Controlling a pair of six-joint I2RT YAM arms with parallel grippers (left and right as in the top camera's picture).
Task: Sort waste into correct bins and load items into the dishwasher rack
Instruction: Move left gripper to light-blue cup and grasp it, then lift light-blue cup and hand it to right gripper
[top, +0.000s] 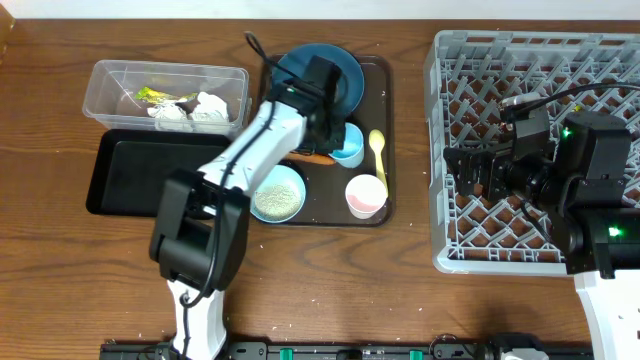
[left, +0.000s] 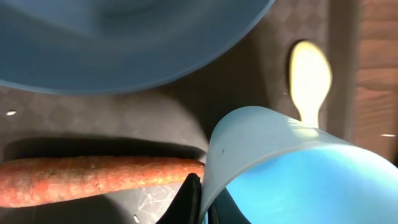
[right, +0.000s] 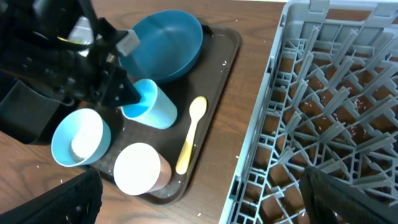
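Observation:
My left gripper (top: 336, 133) is shut on the rim of the light blue cup (top: 349, 146), one finger inside and one outside (left: 200, 198). The cup (left: 298, 180) stands on the brown serving tray (top: 384, 110). The orange carrot (left: 93, 177) lies beside it, in front of the dark blue plate (top: 330, 68). The pale blue bowl (top: 277, 193) holds rice. The pink cup (top: 366, 195) and yellow spoon (top: 377, 150) lie on the same tray. My right gripper (top: 470, 175) is open and empty above the grey rack's (top: 530, 150) left edge.
The clear tub (top: 110, 85) at the back left holds white napkins (top: 205, 108) and a yellow-green wrapper (top: 155, 96). The black tray (top: 140, 170) lies in front of it. Loose rice grains dot the table near the serving tray.

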